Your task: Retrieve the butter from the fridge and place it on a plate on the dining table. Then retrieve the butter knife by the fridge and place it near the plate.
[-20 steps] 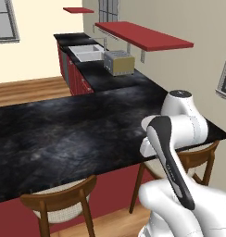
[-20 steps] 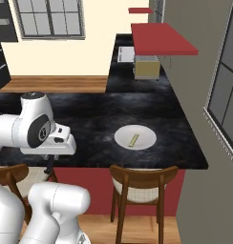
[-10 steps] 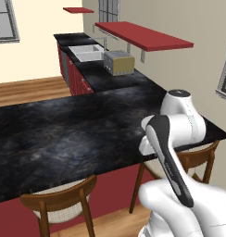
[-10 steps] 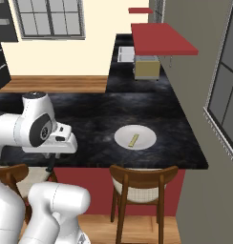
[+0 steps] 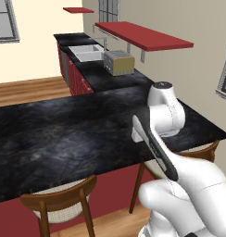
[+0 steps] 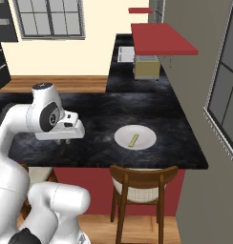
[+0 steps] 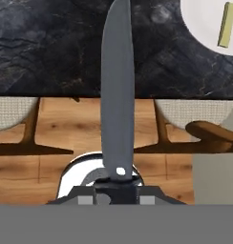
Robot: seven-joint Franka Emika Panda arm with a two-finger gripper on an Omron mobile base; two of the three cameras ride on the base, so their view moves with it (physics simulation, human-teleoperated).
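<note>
In the right base view, the white arm's hand hangs over the near left part of the dining table, close to its near edge. The gripper is clamped on the butter knife, whose slim grey blade runs straight out from the jaws in the hand view, over the table's edge. To the right sits the white plate, with the butter lying on it, apart from the knife. Two wooden chairs stand tucked under the near edge. Farther right and back, what looks like a toaster sits on the counter under the red shelf.
</note>
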